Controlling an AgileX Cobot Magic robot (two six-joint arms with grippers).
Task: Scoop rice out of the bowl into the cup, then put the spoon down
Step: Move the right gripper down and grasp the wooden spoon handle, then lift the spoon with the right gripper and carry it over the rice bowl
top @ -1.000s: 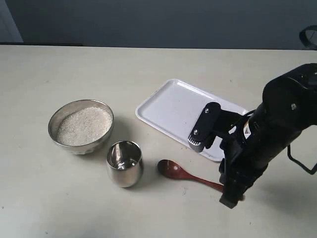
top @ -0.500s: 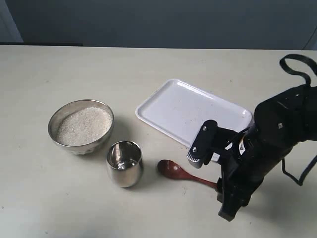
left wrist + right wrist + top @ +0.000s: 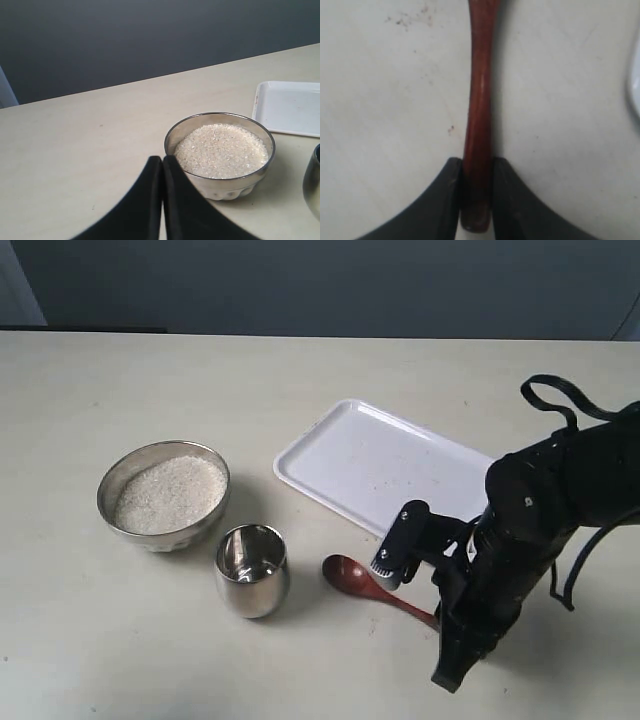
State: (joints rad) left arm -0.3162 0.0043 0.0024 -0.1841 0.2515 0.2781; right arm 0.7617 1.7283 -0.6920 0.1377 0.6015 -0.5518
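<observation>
The steel bowl (image 3: 163,496) holds a heap of white rice (image 3: 168,492) at the table's left; in the left wrist view the bowl (image 3: 220,150) with its rice (image 3: 221,150) stands just beyond my left gripper (image 3: 162,160), which is shut and empty. The small steel cup (image 3: 251,569) stands in front of the bowl, and its edge (image 3: 313,180) shows in the left wrist view. The red-brown spoon (image 3: 370,588) lies on the table right of the cup. My right gripper (image 3: 477,167) is shut on the end of the spoon's handle (image 3: 479,120); its fingertips are hidden behind the arm in the exterior view.
A white tray (image 3: 385,468) lies behind the spoon, slanting toward the back, and its corner (image 3: 290,107) shows in the left wrist view. The black right arm (image 3: 520,540) leans over the table's front right.
My right arm has come down and toward the front over the spoon's handle end, and the spoon has shifted slightly. Bowl and cup have not moved.
</observation>
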